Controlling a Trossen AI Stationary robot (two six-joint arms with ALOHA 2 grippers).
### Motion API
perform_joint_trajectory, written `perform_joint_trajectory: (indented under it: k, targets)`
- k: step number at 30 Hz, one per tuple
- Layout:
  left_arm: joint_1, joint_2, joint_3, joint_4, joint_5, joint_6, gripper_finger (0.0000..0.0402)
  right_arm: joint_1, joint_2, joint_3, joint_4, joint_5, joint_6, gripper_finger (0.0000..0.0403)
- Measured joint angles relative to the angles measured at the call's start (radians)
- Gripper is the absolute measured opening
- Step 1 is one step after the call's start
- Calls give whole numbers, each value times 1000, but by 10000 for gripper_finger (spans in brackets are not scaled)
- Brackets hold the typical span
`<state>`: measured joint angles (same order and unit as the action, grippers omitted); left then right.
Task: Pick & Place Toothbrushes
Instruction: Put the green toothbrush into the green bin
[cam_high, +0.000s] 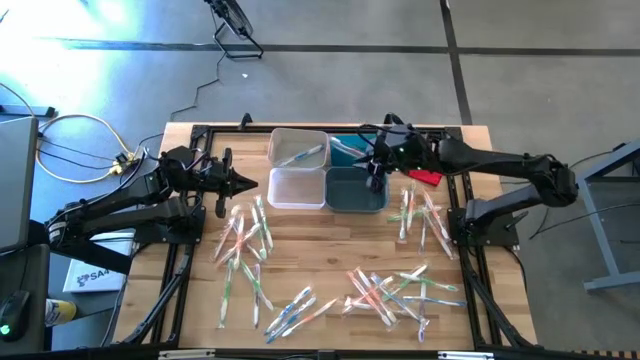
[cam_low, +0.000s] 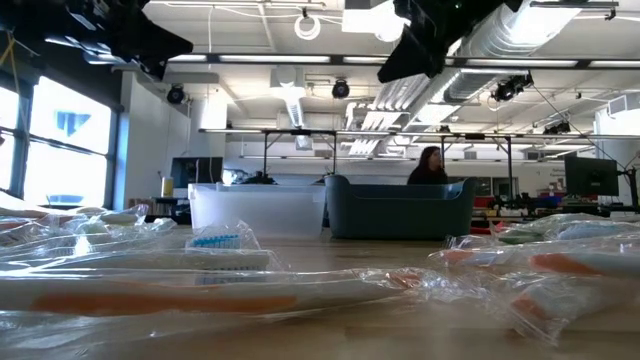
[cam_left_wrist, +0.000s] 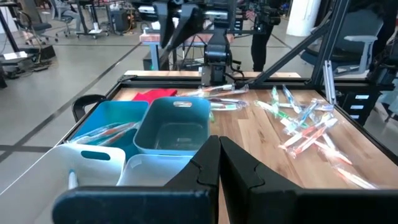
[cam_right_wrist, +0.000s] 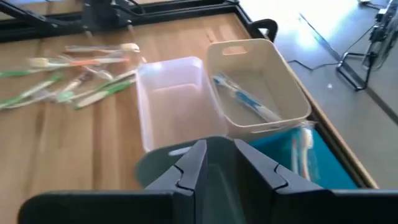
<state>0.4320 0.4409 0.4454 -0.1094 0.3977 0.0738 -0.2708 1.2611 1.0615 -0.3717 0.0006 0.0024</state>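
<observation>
Wrapped toothbrushes (cam_low: 200, 290) fill the low view's foreground, strewn across the table (cam_high: 330, 240) pointing every way. Right gripper (cam_high: 376, 178), jaws narrowly apart and empty, hovers over the dark teal bin (cam_high: 356, 190); best lifted clear before reaching for the next brush. One blue-accented toothbrush (cam_high: 300, 155) lies in the white bin (cam_high: 298, 148), long axis running 2-to-8 o'clock. Left gripper (cam_high: 243, 183), jaws together, waits at 9 o'clock.

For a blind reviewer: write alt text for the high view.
Four bins sit clustered at the far middle of a wooden table, with wrapped toothbrushes scattered in piles nearer the camera. The right end effector hangs over the dark blue-grey bin; the left end effector waits, shut, beside the bins.
</observation>
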Motion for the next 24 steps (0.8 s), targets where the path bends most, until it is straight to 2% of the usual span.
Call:
perform_joint_trajectory:
  k: [8, 11, 16, 24]
  targets:
    - [0, 0, 0, -44, 0, 1, 1, 57, -13, -2, 5, -1, 4, 37]
    - [0, 0, 0, -44, 0, 1, 1, 64, -14, -36, 63, -1, 7, 21]
    - [0, 0, 0, -42, 1, -8, 1, 63, -37, -148, 220, -4, 50, 5]
    - [0, 23, 0, -42, 3, -18, 1, 74, -140, -345, 545, -4, 84, 4]
